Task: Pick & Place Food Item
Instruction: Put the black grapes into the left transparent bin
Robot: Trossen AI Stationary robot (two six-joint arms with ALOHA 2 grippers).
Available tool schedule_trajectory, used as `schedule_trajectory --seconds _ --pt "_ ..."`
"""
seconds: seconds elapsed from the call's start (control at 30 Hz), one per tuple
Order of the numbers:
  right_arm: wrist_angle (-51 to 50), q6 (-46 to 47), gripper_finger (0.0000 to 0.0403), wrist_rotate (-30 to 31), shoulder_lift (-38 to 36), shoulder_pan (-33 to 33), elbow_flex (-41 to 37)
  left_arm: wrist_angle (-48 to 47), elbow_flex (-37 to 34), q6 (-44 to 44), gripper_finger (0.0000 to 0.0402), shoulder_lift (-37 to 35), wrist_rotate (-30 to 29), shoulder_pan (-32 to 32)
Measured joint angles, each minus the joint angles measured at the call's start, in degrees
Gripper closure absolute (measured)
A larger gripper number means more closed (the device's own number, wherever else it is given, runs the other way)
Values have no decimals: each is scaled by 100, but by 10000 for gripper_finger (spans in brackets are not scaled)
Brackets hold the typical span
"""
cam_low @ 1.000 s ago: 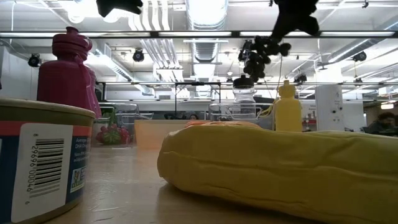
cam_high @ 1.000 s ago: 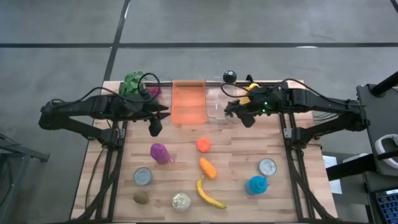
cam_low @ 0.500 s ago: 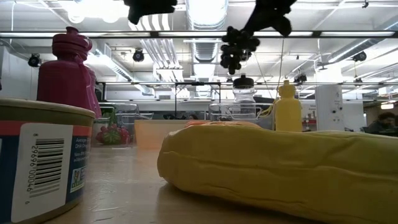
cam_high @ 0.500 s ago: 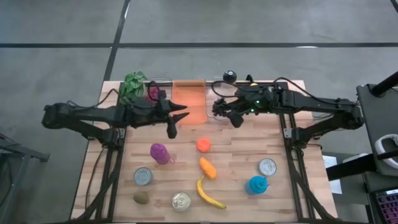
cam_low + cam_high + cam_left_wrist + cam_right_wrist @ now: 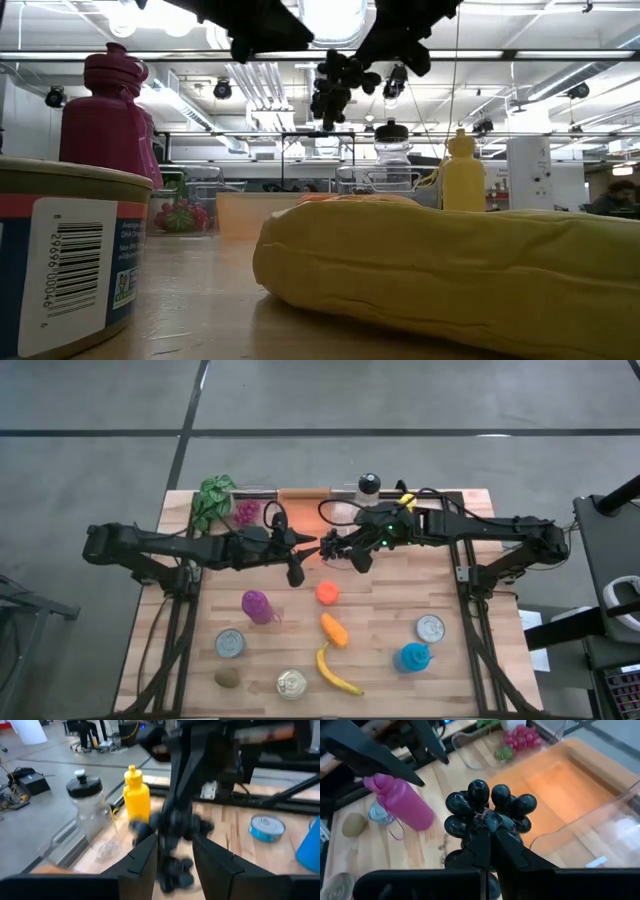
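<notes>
A wooden table (image 5: 400, 605) carries a banana (image 5: 335, 672), carrot (image 5: 334, 629), three cans (image 5: 231, 643), four bottles (image 5: 257, 606) and containers (image 5: 300, 510).

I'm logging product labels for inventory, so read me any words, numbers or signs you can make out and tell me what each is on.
"29696 00046", partly legible barcode digits running sideways on the can's label in the low view.
Small print beside the barcode on that label: too blurred to read.
Lids of the other cans from above: no readable text.
Nothing else carries legible writing.
</notes>
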Motion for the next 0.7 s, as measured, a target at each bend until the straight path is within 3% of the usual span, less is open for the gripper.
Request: schedule_trajectory --seconds 0.7 --pt "89 -67 394 -55 450 13 448 104 25 147 275 361 -3 7"
